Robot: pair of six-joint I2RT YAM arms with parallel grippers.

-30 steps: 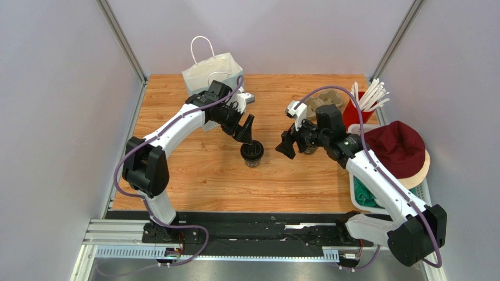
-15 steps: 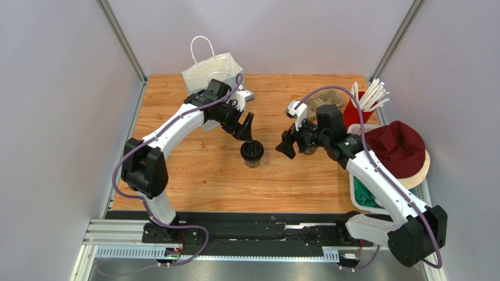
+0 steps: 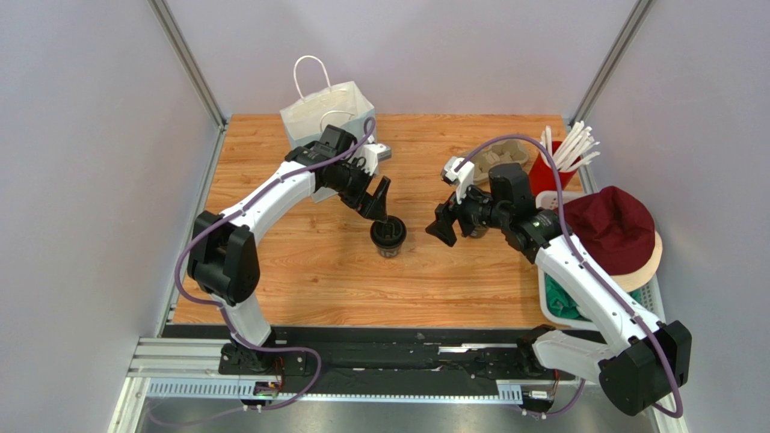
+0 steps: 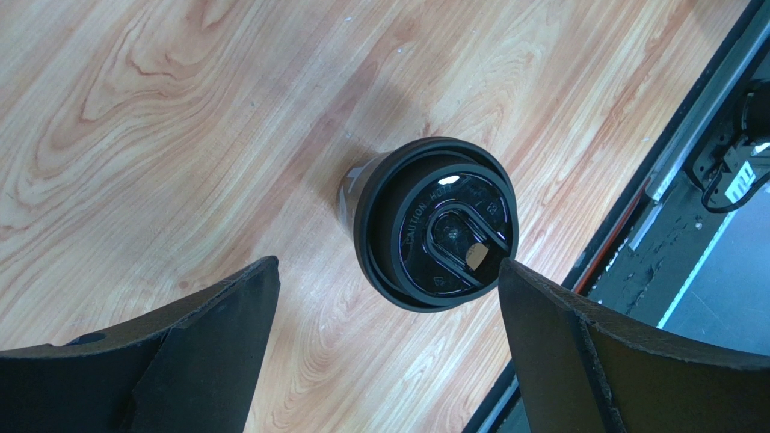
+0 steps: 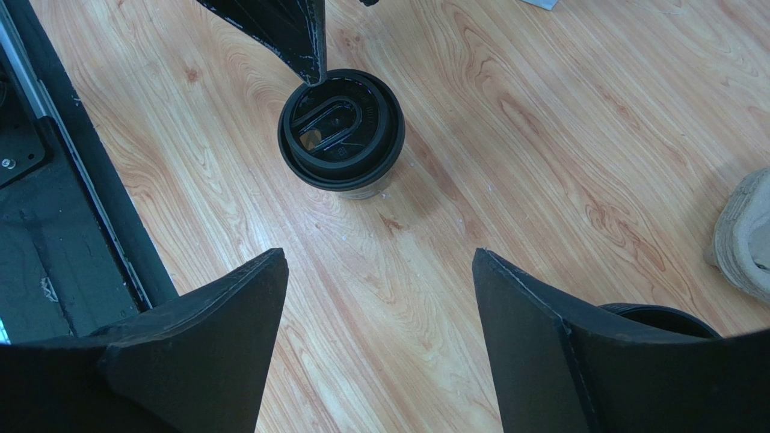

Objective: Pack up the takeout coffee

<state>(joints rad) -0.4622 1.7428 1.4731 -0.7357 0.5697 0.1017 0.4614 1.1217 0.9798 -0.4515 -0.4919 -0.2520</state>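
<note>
Found the takeout coffee [image 3: 388, 234] upright, lid on, near the middle of the tabletop [image 3: 307, 271], apart from the white paper bag [image 3: 325, 108] at the far edge. Saw the left hand [image 3: 375, 209] spread wide and empty just above the cup, one fingertip by the lid's rim; could not tell whether touching. Noted the right hand [image 3: 440, 225] open too, holding nothing, near the cup's right side.

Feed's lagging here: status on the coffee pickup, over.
Both end effectors open, empty. Left end effector over coffee cup, lidded, upright. Right end effector standing off. Nothing blocking cup.
</note>
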